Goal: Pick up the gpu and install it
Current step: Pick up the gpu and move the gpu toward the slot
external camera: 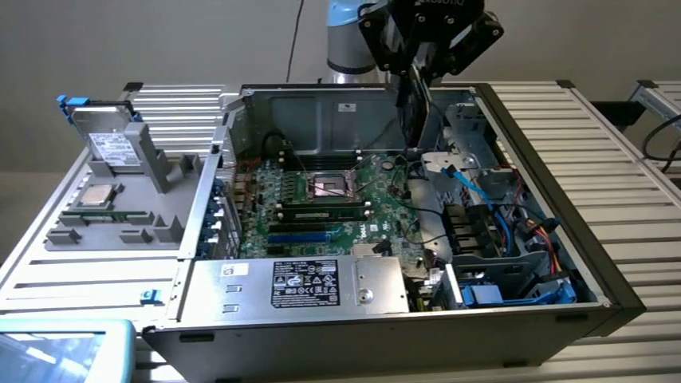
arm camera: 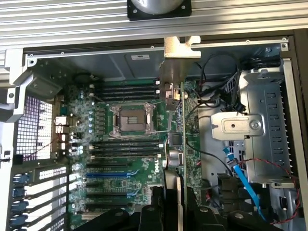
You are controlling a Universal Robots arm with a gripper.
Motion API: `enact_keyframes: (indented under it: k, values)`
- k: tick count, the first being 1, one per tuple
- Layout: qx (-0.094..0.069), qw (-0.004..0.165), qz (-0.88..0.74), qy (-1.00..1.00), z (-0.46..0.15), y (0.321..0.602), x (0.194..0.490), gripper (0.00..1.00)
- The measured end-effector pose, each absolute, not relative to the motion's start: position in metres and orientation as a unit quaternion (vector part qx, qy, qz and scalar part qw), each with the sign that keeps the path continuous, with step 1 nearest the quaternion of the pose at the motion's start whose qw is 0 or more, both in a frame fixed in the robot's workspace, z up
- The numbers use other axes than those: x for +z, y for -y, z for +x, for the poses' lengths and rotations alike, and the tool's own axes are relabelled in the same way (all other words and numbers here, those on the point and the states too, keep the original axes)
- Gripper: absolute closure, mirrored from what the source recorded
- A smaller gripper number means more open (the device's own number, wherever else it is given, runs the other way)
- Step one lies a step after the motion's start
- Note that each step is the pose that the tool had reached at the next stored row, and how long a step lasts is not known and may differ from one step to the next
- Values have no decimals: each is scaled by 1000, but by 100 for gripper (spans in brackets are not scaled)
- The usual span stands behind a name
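Gripper [external camera: 420, 64] approx half closed, clamped on gpu [external camera: 413, 112] at one end. Card hangs edge-on straight below the jaws, long axis roughly level, bracket upright at the far end. It sits above the motherboard [external camera: 319, 191], not touching. The board's blue PCIe slots [external camera: 309, 238] are well apart from the card.

Arm [external camera: 343, 36] enters at the top of the exterior view, showing a blue joint cap and a grey link. The wrist is turned down and the black gripper [external camera: 417, 70] points downward. Jaws partly closed, clamped on the upper edge of the gpu [external camera: 413, 112], which hangs edge-on beneath them. In the wrist view, the dark fingers [arm camera: 156, 209] sit on either side of the card, each against one face.
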State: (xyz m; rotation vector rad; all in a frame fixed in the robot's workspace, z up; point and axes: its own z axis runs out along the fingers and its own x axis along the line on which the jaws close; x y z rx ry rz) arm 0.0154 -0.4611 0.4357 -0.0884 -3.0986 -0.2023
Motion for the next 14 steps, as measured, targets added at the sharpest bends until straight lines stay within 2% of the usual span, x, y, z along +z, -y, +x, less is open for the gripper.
enact_keyframes:
  k: [14]
  values:
    - [-71, 18, -28, 997, 24, 460, 433, 71]
